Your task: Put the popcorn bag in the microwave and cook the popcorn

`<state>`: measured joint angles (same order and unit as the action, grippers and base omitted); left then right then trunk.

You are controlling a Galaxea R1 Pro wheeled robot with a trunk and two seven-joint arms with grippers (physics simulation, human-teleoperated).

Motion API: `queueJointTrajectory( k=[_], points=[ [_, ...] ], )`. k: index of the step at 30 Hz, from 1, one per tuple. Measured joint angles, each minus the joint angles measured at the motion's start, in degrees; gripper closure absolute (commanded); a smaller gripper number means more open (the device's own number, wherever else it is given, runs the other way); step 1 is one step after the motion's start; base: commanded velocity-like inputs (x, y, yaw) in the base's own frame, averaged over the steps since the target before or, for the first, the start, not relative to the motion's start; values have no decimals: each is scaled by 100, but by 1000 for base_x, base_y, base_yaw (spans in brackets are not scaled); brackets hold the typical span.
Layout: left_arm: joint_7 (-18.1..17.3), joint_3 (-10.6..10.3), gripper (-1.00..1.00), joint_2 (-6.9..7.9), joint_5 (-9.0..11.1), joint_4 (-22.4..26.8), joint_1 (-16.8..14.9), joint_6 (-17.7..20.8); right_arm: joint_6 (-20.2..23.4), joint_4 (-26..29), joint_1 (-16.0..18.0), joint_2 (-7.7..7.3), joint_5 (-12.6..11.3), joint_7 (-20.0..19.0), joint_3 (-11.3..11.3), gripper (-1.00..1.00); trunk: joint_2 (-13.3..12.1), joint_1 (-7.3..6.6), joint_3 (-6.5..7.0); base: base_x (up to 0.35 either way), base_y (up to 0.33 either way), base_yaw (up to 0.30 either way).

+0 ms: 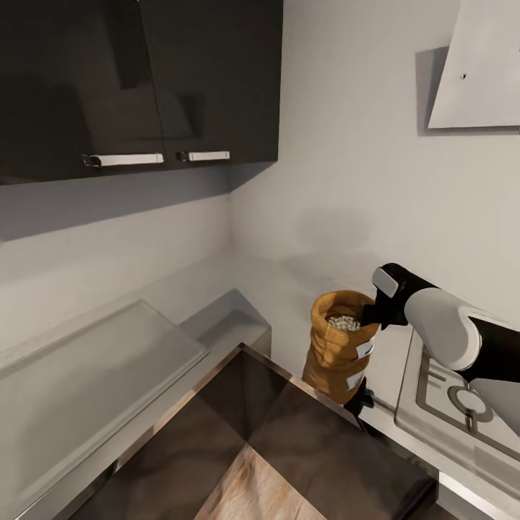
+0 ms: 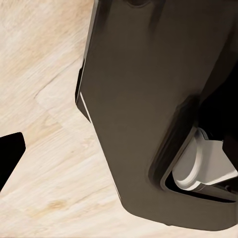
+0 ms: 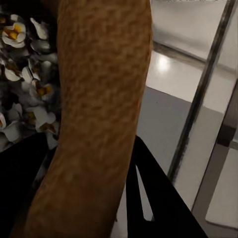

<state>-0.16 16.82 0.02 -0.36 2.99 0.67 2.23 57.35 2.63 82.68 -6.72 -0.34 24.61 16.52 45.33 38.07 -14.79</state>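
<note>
The right gripper [image 1: 370,312] is closed on the rolled rim of the popcorn bag [image 1: 338,354] – one finger [image 3: 148,198] outside, the other hidden inside among the popcorn [image 1: 343,322]. The paper looks soft and light, so the rim is probably the best hold. Beyond lies the countertop [image 1: 238,289]. The left gripper is open and empty.

The popcorn bag [image 1: 339,347], popcorn [image 1: 344,322] inside, sits left of the hob [image 1: 451,404], right of the wall cabinets [image 1: 137,79].
</note>
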Motion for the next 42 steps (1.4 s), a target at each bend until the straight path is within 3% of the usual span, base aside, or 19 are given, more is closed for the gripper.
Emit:
queueJointTrajectory(
  k=[5, 9, 20, 32, 37, 42],
  points=[
    [0, 0, -100, 0, 0, 0, 0, 0, 6, 3, 0, -5, 5, 3, 36, 100, 0, 0, 46, 0, 0, 0],
    [0, 0, -100, 0, -2, 1, 0, 0, 9, 9, 0, -17, 2, 6, 430, 100, 0, 0, 84, 0, 0, 36],
    [0, 0, -100, 0, 0, 1, 1, 3, 10, 63, -1, -167, 8, 10, 756, 100, 0, 0, 187, 0, 0, 65],
    [0, 0, -100, -9, 2, 0, 1, 8, 8, 284, -1, -228, 10, 38, 786, 100, -1, 4, 292, -192, 0, 93],
    [0, 0, -100, -9, 2, -1, 1, 8, 11, 351, -1, -251, 20, 600, 787, 100, -1, 4, 324, -337, 0, 102],
    [0, 4, -100, -8, 1, 0, 0, 8, 6, 456, -2, -295, 10, 735, 798, 100, -2, 2, 328, -247, 0, 9]
  ],
)
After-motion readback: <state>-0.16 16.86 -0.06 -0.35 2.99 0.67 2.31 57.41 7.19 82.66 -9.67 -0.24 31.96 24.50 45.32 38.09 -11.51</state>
